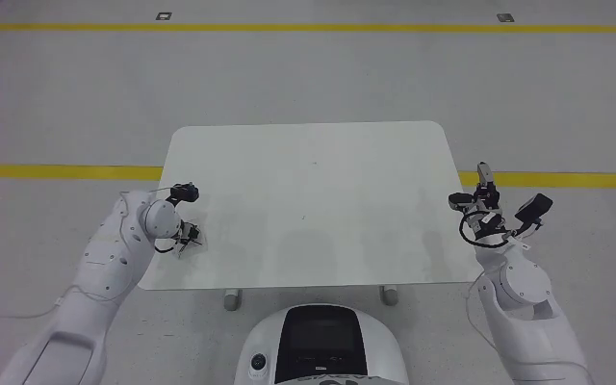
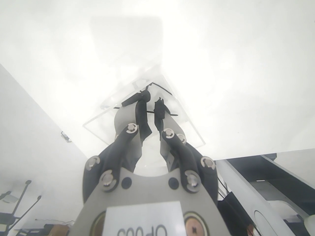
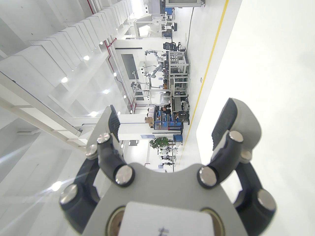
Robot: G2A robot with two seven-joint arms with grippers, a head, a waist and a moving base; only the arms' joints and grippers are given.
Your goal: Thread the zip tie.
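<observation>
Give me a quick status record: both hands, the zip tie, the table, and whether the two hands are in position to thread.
left hand: closed on the zip tie, at the table's left edge near the front corner
zip tie: thin, black, at the left hand's tip; looped or straight, cannot tell
right hand: open, holding nothing, just off the table's right edge
table: white, rounded corners
threading position: no; the hands sit at opposite sides of the table

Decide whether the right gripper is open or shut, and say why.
Open: the right gripper has its fingers spread wide apart, with nothing held between them.
</observation>
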